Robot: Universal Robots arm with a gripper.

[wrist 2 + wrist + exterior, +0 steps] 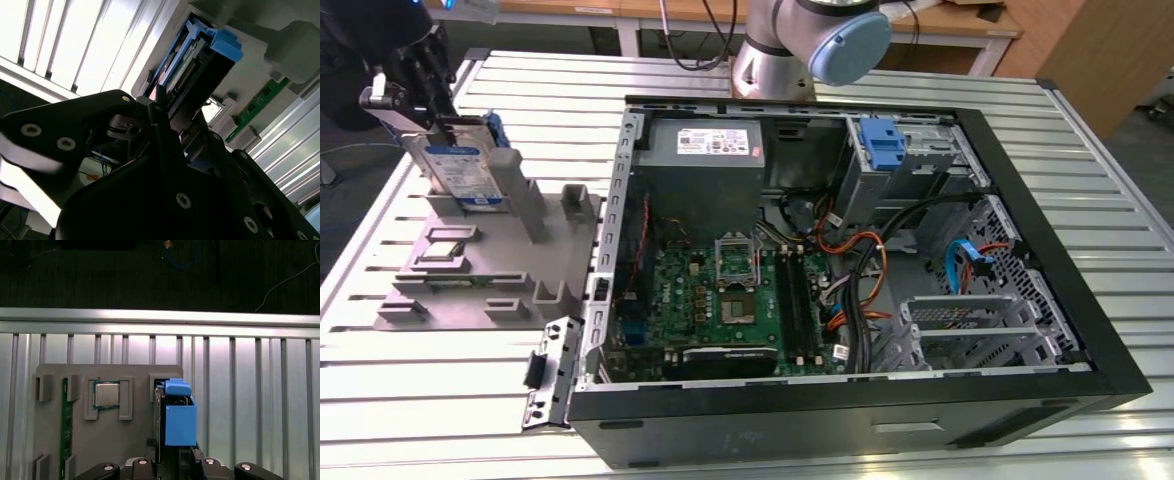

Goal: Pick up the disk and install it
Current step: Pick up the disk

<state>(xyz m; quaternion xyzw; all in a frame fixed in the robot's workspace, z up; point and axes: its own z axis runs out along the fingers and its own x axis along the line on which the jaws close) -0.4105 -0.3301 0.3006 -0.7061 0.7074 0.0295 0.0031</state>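
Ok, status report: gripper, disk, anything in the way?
Gripper shut on silver rectangular blue-railed disk. Disk upright at grey plastic fixture, outside open black computer case. No obstruction seen.

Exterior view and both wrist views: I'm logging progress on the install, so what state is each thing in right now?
pincer: shut on the disk.
disk: upright, gripped, over the grey fixture, not in the computer case.
computer case: side open, internals exposed.
processor chip: lying flat in its fixture recess.
memory stick: seated in a fixture slot.
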